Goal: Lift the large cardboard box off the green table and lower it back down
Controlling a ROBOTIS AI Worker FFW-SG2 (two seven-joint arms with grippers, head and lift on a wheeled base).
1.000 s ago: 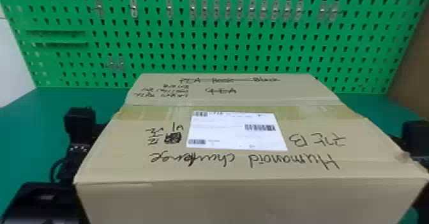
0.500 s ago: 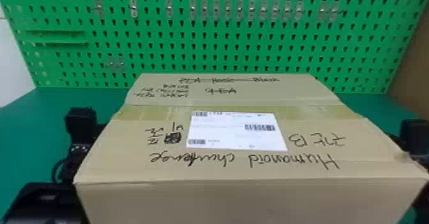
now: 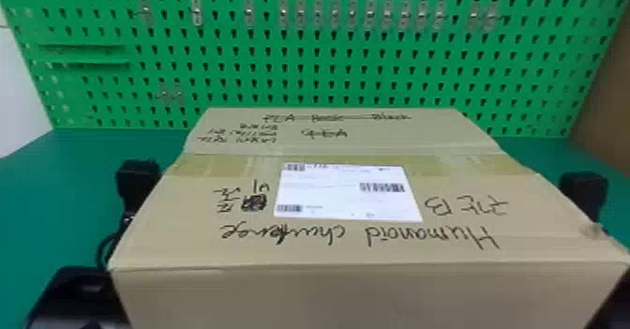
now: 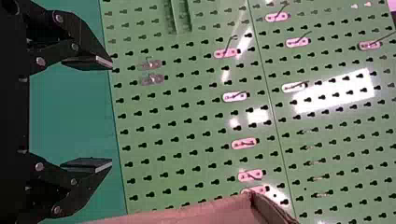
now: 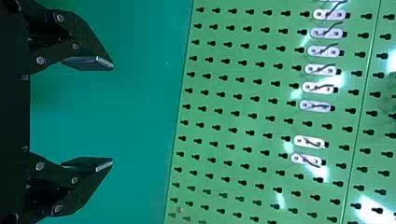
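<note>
Ahead of you at twelve o'clock stands the green pegboard (image 3: 328, 75), and the green table (image 3: 42, 183) spreads out in front of it. The large cardboard box (image 3: 300, 300) sits in the middle, its long axis running from nine to three o'clock; you can't see its underside, so whether it bears on the table is unclear. Your left arm (image 3: 75, 300) is close by its nine o'clock end, your right arm (image 3: 583, 192) close by the three o'clock end, neither clearly nearer; contact is hard to confirm. The left gripper (image 4: 112, 113) has its fingers spread with nothing between them, and so does the right gripper (image 5: 113, 114). Both point toward twelve, so the box lies at three o'clock from the left one and nine from the right. You probably need an even inward squeeze before lifting; uneven pressure could twist it. A white label (image 3: 347, 199) lies on top.
</note>
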